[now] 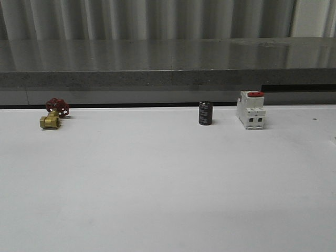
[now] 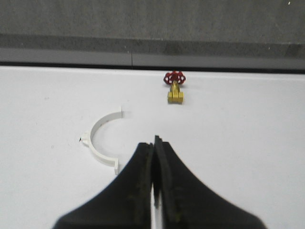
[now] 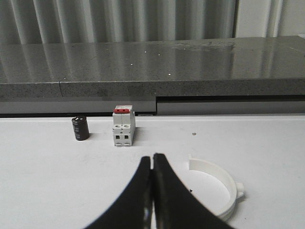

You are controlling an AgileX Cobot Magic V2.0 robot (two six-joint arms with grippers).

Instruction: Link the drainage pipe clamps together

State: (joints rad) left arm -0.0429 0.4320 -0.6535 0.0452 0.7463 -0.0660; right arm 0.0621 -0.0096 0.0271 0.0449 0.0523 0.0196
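Note:
One white half-ring drainage pipe clamp (image 2: 97, 138) lies flat on the white table in the left wrist view, just beside and beyond my left gripper (image 2: 153, 141), which is shut with nothing between its black fingers. The other white half-ring clamp (image 3: 220, 185) lies on the table in the right wrist view, close beside my right gripper (image 3: 153, 158). That gripper is shut and empty too, its fingertips pressed together. Neither gripper touches a clamp.
A brass valve with a red handwheel (image 1: 54, 113) stands at the far left of the table. A black cylinder (image 1: 205, 113) and a white blocky switch with a red top (image 1: 251, 109) stand at the far right. A grey ledge (image 1: 168, 63) runs behind the table.

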